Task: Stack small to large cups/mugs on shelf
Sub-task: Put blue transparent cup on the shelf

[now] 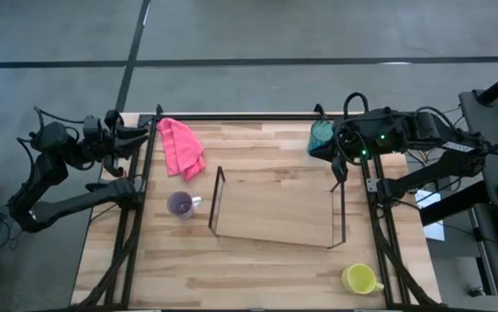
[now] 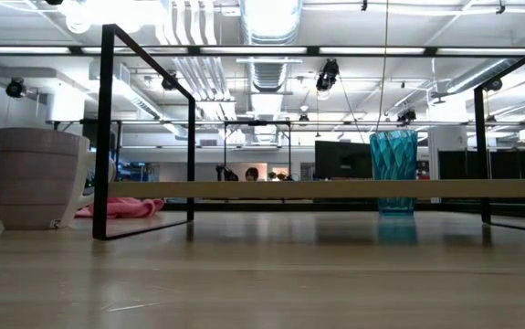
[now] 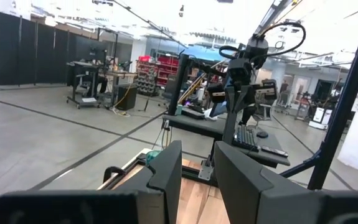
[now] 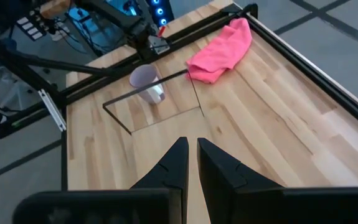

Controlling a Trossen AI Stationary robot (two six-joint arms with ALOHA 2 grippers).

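Note:
The teal tumbler (image 1: 321, 134) stands upright on its base at the table's far right, and it also shows in the low view (image 2: 394, 169). The purple mug (image 1: 180, 204) stands upright left of the shelf (image 1: 274, 204), and it also shows in the right wrist view (image 4: 146, 82). The yellow mug (image 1: 358, 278) stands at the near right corner. My right gripper (image 4: 192, 152) is shut and empty. It is held above the table beside the tumbler and points toward the table's left. My left gripper (image 3: 197, 168) waits off the table's far left corner, open by a small gap and empty.
A pink cloth (image 1: 181, 146) lies crumpled at the far left of the table. The table's black frame (image 1: 231, 117) runs along its far edge and both sides. The shelf's light wood panel (image 2: 335, 189) sits low between the wire end frames (image 2: 107, 137).

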